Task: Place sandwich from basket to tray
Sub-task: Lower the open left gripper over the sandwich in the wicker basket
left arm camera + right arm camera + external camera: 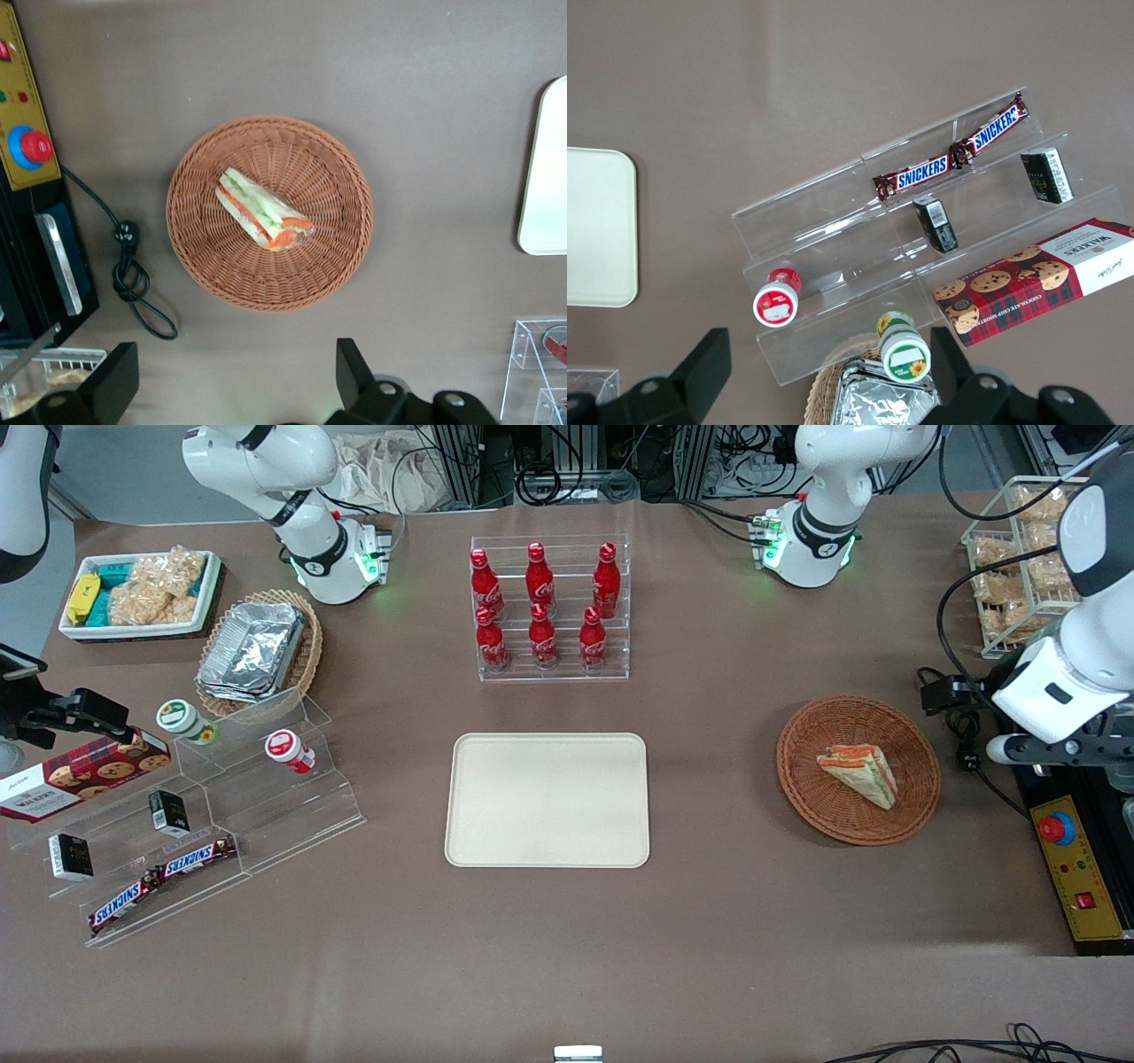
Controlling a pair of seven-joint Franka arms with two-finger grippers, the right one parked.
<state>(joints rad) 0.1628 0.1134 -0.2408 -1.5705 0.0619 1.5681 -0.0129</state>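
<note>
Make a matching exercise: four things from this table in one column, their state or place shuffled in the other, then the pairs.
1. sandwich
2. tray
3. gripper
4. cola bottles

A. open, above the table beside the basket
B. standing in a clear rack
C. lying in the basket
D. bare, nothing on it

Pairs: 1-C, 2-D, 3-A, 4-B
</note>
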